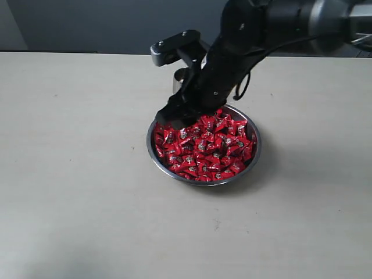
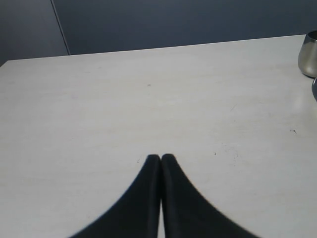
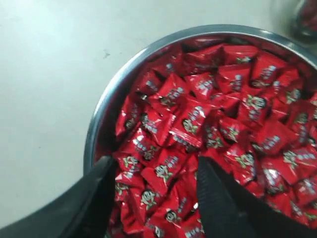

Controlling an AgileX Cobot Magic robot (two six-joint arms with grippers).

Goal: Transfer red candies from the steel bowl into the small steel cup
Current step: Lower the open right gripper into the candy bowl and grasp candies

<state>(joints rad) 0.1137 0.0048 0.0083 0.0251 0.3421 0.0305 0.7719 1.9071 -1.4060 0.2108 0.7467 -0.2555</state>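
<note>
The steel bowl (image 1: 256, 152) sits mid-table, heaped with red candies (image 1: 204, 148). My right gripper (image 1: 174, 118) comes down from the upper right over the bowl's far-left edge. In the right wrist view it (image 3: 156, 168) is open, its fingers straddling loose red candies (image 3: 198, 119) just inside the bowl's rim (image 3: 99, 124), with nothing gripped. The small steel cup (image 1: 179, 80) stands just behind the bowl, partly hidden by the arm. My left gripper (image 2: 160, 157) is shut and empty over bare table, with the small steel cup (image 2: 308, 53) far off at the frame's edge.
The table (image 1: 75, 174) is a pale flat surface with a dark wall behind its far edge. A sliver of the bowl's rim (image 2: 314, 89) shows in the left wrist view. The right arm's black body (image 1: 250, 40) leans over the cup and bowl.
</note>
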